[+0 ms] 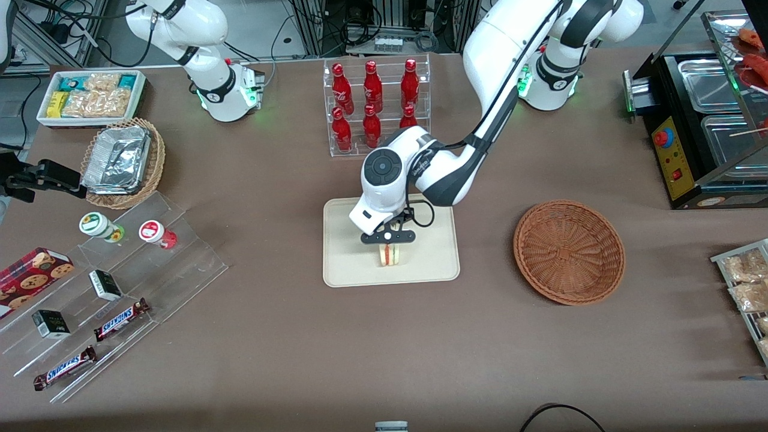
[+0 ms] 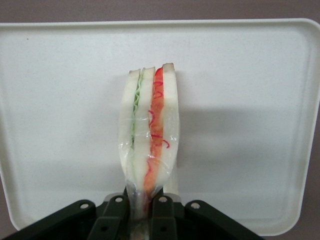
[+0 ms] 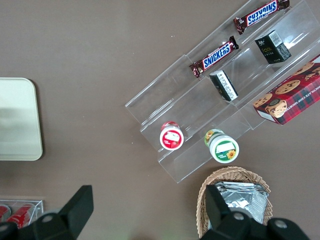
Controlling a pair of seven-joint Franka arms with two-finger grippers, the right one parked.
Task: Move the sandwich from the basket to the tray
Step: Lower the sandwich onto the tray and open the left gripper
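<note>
The sandwich (image 2: 149,145) is pinched at one end between the fingers (image 2: 116,212) of the gripper (image 1: 389,238). It is held over the tray (image 1: 432,264), with the basket (image 1: 569,251) well apart.

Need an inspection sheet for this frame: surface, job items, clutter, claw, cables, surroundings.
Surface: brown table, no spills seen.
Sandwich: held on edge over the tray, filling layers facing up at the wrist camera; contact with the tray cannot be told.
Basket: nothing in it, toward the working arm's end of the table.
Clutter: red bottles in a clear rack, farther from the front camera than the tray; Snickers bars, cookie box and two lidded cups on clear steps toward the parked arm's end.
Claw: shut on the sandwich, above the tray.
Cables: black loop at the table's near edge.
Surroundings: black food warmer toward the working arm's end.
</note>
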